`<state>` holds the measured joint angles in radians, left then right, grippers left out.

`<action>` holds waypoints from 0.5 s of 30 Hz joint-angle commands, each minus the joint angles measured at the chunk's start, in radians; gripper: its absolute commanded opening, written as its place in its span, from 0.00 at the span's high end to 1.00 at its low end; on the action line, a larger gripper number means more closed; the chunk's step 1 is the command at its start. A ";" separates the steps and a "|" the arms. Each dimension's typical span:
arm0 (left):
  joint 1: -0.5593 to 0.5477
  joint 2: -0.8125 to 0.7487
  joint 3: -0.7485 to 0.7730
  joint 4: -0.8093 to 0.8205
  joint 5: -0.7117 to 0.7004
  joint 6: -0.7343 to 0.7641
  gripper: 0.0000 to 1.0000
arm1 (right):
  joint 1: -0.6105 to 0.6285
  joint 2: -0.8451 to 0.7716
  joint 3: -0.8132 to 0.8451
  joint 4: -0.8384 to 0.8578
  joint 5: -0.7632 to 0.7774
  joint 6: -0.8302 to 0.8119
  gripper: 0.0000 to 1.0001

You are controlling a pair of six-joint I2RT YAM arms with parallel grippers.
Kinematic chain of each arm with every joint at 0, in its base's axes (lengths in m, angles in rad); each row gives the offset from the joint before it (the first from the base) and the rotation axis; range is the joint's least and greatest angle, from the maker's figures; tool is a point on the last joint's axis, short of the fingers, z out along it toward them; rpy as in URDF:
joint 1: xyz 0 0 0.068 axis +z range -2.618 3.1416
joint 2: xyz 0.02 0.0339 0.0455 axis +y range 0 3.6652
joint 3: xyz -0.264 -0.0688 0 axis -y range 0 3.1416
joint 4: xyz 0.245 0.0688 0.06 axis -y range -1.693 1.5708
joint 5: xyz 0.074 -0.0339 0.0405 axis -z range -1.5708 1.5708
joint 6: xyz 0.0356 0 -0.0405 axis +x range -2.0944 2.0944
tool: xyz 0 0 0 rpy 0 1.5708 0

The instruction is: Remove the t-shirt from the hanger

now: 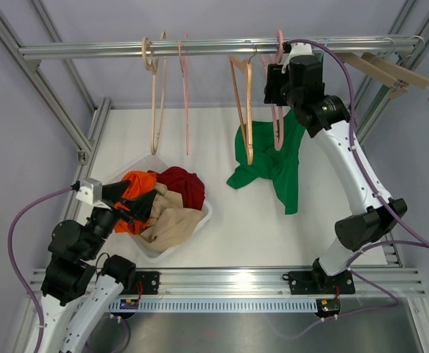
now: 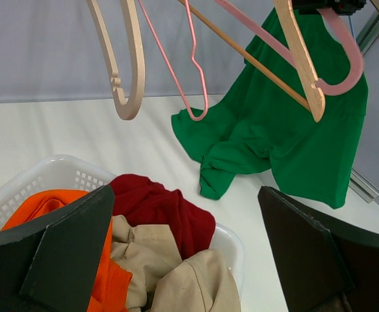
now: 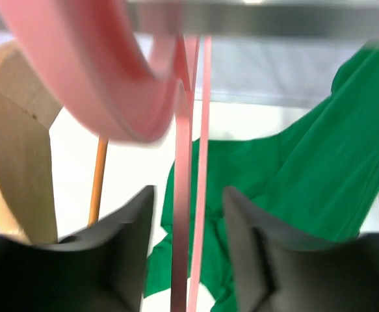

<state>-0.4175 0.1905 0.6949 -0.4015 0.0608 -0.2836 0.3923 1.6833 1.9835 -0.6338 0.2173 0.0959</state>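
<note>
Fingers [image 3: 127,253] of the right end effector [image 3: 189,195] stand apart in the right wrist view, one on each side of the thin bars of the pink hanger [image 3: 181,214]. A gap shows on both sides, so they straddle the hanger without clamping it. Seen from above, this end effector sits at 1 o'clock of the scene, high up at the rail [image 1: 199,50] and beside the hanger's hook.

At 6 o'clock from it is the green t-shirt [image 1: 273,165]. The shirt's upper part hangs behind the pink hanger, and the rest trails down to lie crumpled on the white bench [image 1: 236,235]. A wooden hanger [image 1: 242,103] hangs just at 9 o'clock of the pink one, close against the shirt. Further along the rail toward 9 o'clock hang a thin pink hanger [image 1: 185,95] and a second wooden hanger [image 1: 156,110].

The left end effector [image 1: 144,200] is at 8 o'clock of the top view. Its jaws are wide apart and hold nothing, and it hovers over a white basket [image 1: 203,217]. In the basket lie an orange garment [image 1: 135,182], a dark red garment [image 1: 185,184] and a beige garment [image 1: 170,217], heaped together. The t-shirt lies well apart from the basket, at 2 o'clock from it.
</note>
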 commanded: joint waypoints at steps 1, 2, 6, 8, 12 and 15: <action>-0.004 0.001 -0.003 0.038 0.040 0.023 0.01 | -0.007 -0.115 -0.034 0.029 -0.024 0.031 0.36; -0.004 0.001 -0.003 0.038 0.042 0.023 0.01 | -0.006 -0.155 -0.043 0.034 -0.045 0.034 0.33; -0.006 0.000 -0.003 0.039 0.045 0.024 0.01 | -0.007 -0.250 -0.093 0.066 -0.075 0.057 0.33; -0.006 -0.003 -0.003 0.038 0.047 0.023 0.01 | -0.006 -0.308 -0.147 0.117 -0.043 0.057 0.37; -0.009 -0.006 -0.003 0.038 0.047 0.024 0.01 | -0.049 -0.335 -0.180 0.135 0.016 0.085 0.64; -0.015 -0.011 -0.005 0.038 0.045 0.024 0.01 | -0.102 -0.323 -0.193 0.132 0.048 0.120 0.80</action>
<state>-0.4240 0.1905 0.6933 -0.4019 0.0734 -0.2790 0.3302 1.3270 1.8221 -0.5343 0.2050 0.1764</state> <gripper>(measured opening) 0.988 0.220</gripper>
